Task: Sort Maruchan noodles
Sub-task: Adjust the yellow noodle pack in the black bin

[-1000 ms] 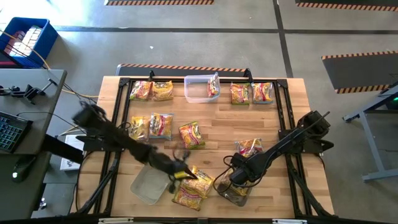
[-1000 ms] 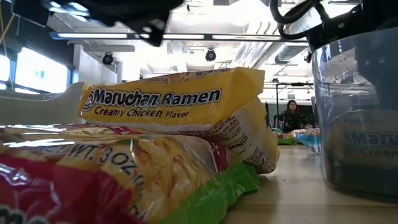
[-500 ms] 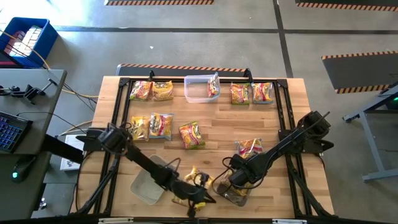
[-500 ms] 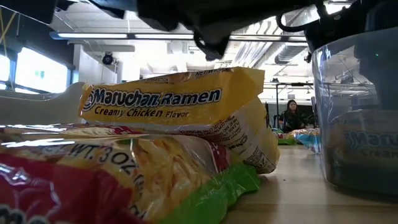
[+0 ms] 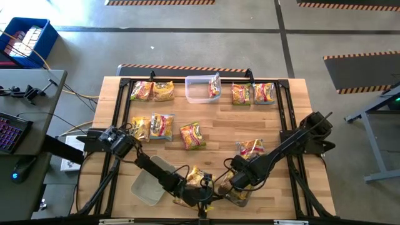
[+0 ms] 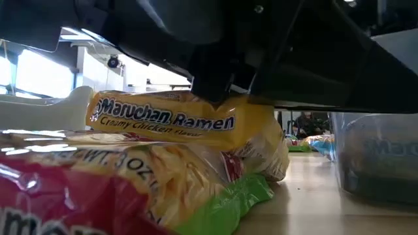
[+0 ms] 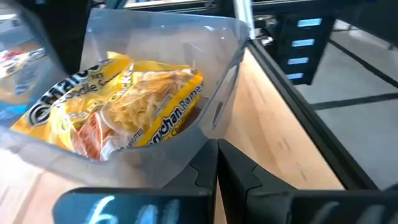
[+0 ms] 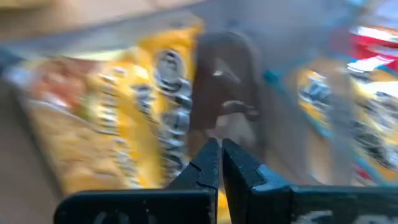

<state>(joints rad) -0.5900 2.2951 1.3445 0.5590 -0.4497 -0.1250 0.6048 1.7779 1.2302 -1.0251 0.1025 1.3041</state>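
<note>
Left gripper: (image 5: 203,199) fingers pressed together, holding nothing; at the table's near edge, low over a small heap of packets, pressing on the top yellow one in the low view.
Right gripper: (image 5: 232,182) fingers together, holding nothing; at the near right tub.
Near packets: the heap (image 5: 195,182) lies between two near tubs; its top packet (image 6: 170,121) is yellow, printed "Maruchan Ramen Creamy Chicken Flavor", lying on a red-and-green one (image 6: 130,189).
Near right tub: (image 7: 155,81) clear, with yellow packets inside (image 7: 112,106).
Near left tub: (image 5: 147,184) clear, partly under the left arm.
Middle packets: three (image 5: 161,127) left of centre, one (image 5: 250,148) just beyond the right gripper.
Far packets: two (image 5: 152,91) far left, two (image 5: 252,94) far right, one leaning in the far tub (image 5: 199,89) between them.
Table: (image 5: 219,128) pale wood with a black frame.
Hard to make out: the right wrist view is blurred; the dark arm fills the top of the low view, hiding the left gripper's tips there.
</note>
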